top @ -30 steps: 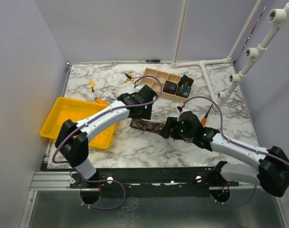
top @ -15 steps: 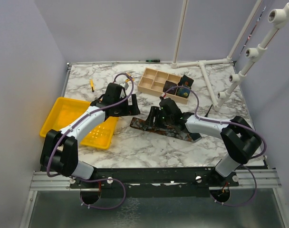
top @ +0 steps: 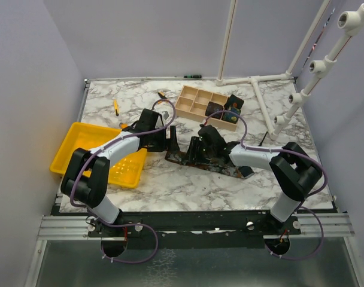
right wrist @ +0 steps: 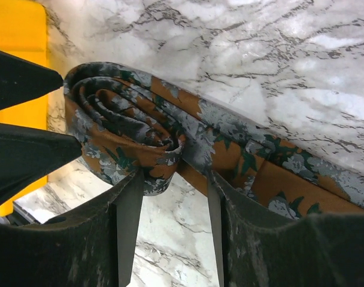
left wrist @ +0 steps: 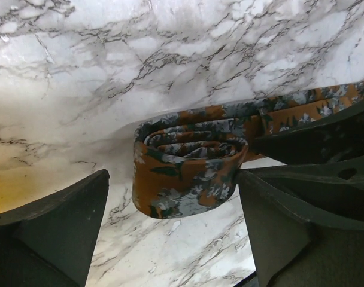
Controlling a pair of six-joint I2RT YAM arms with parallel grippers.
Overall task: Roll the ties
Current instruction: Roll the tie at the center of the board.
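Open marble table point(top: 188, 182) is left on the near side of the tie point(left wrist: 188, 170); a yellow tray point(top: 80, 143) is set to its left. The tie's rolled end is flanked, untouched, by the wide-spread left gripper point(left wrist: 173, 179). Roll and strip are straddled by the right gripper point(right wrist: 173, 182); whether they are pinched cannot be told.

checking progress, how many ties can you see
3. A rust-brown patterned fabric tie, partly rolled, lies on the marble table; a dark brownish roll and a blue-printed roll sit in the wooden compartment tray. A dark shape at its far-right corner may be a fourth.
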